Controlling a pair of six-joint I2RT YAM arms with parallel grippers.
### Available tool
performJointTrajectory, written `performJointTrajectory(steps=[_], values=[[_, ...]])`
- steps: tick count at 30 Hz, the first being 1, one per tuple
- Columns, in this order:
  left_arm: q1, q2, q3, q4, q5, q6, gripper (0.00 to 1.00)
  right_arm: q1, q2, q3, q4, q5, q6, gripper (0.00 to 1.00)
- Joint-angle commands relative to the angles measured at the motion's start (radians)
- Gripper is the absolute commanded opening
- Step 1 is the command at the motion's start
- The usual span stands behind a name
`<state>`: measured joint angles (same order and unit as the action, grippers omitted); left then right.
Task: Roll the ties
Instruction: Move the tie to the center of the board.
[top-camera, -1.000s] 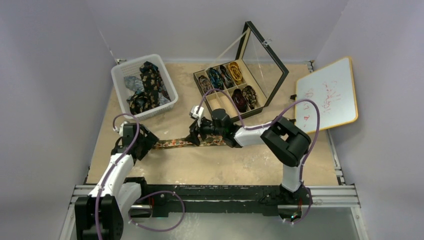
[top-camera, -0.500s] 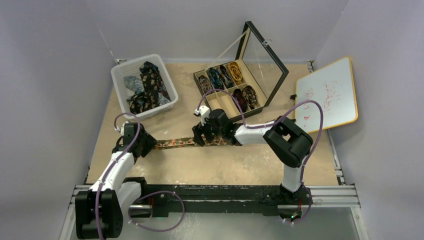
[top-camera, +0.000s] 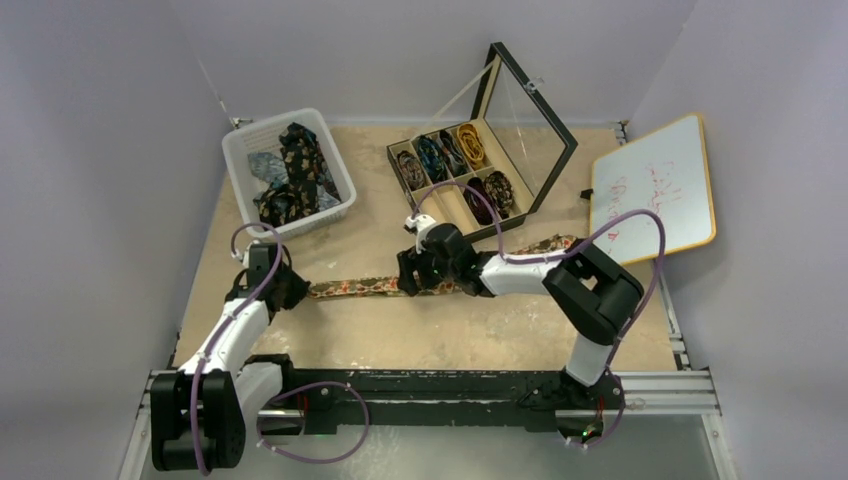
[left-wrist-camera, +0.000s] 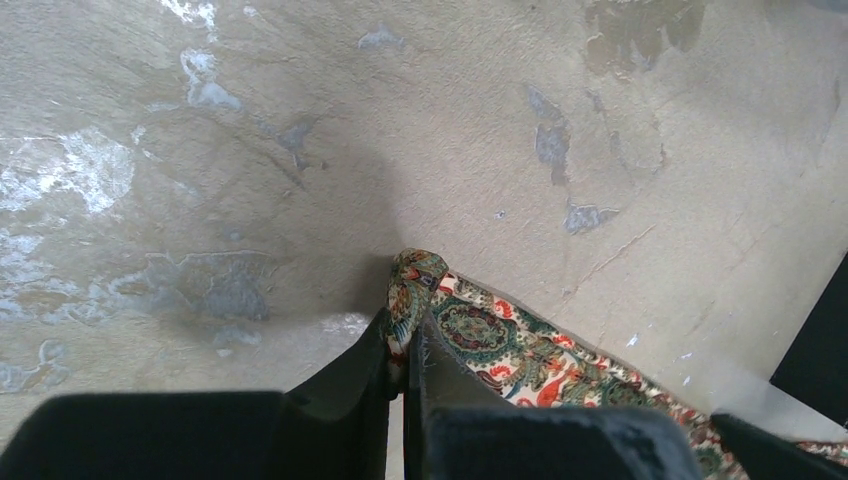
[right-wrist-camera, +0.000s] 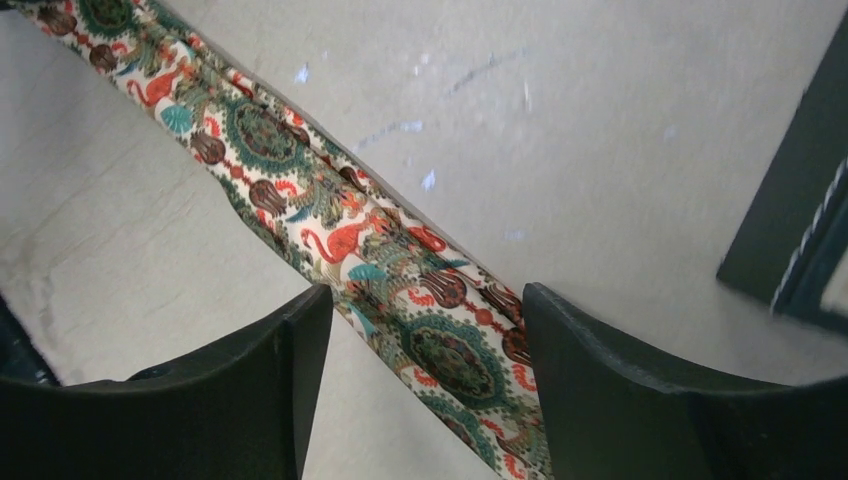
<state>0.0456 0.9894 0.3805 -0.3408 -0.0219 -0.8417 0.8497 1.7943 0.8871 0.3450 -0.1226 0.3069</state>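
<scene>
A paisley tie (top-camera: 350, 288) in tan, orange and green lies flat across the table from left to right. My left gripper (top-camera: 290, 290) is at its left end. In the left wrist view the left gripper (left-wrist-camera: 405, 320) is shut on the bunched tip of the tie (left-wrist-camera: 500, 345). My right gripper (top-camera: 408, 275) is over the tie's middle. In the right wrist view the right gripper (right-wrist-camera: 425, 293) is open, with one finger on each side of the tie (right-wrist-camera: 340, 220) and not pinching it. The tie's far end (top-camera: 550, 243) shows beyond the right arm.
A white basket (top-camera: 240, 160) at the back left holds several loose ties. A black compartment box (top-camera: 398, 150) at the back centre holds coiled ties, its glass lid (top-camera: 530, 110) propped open. A whiteboard (top-camera: 655, 190) leans at the right.
My left gripper has shut on the tie's left tip. My right gripper has slid a little to the right along the tie, and its arm has shifted right.
</scene>
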Motion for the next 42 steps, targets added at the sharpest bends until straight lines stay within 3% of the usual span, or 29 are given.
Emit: performJointTrajectory(steps=[1,8,10,14,20,25,32,35,42], values=[[0.008,0.011,0.057,-0.009,-0.002,0.025,0.00,0.003,-0.047,-0.111,-0.112,-0.050,0.169,0.72],[0.008,-0.001,0.076,-0.028,0.017,0.042,0.00,0.012,-0.172,-0.178,-0.144,-0.169,0.214,0.71],[0.008,0.001,0.087,-0.035,0.017,0.048,0.00,0.011,-0.245,-0.156,-0.216,-0.089,0.200,0.74],[0.008,0.004,0.102,-0.053,0.044,0.051,0.00,-0.068,-0.418,-0.141,-0.336,0.249,0.287,0.79],[0.008,-0.017,0.097,-0.053,0.064,0.052,0.00,-0.359,-0.557,-0.254,-0.372,0.381,0.410,0.82],[0.008,-0.017,0.097,-0.044,0.085,0.054,0.00,-0.524,-0.515,-0.254,-0.298,0.293,0.410,0.83],[0.008,-0.024,0.091,-0.042,0.103,0.053,0.00,-0.581,-0.325,-0.221,-0.172,0.283,0.416,0.81],[0.008,-0.026,0.090,-0.038,0.117,0.054,0.00,-0.602,-0.269,-0.228,-0.198,0.316,0.451,0.81],[0.008,-0.036,0.086,-0.025,0.166,0.075,0.00,-0.624,-0.414,-0.356,-0.349,0.371,0.723,0.82]])
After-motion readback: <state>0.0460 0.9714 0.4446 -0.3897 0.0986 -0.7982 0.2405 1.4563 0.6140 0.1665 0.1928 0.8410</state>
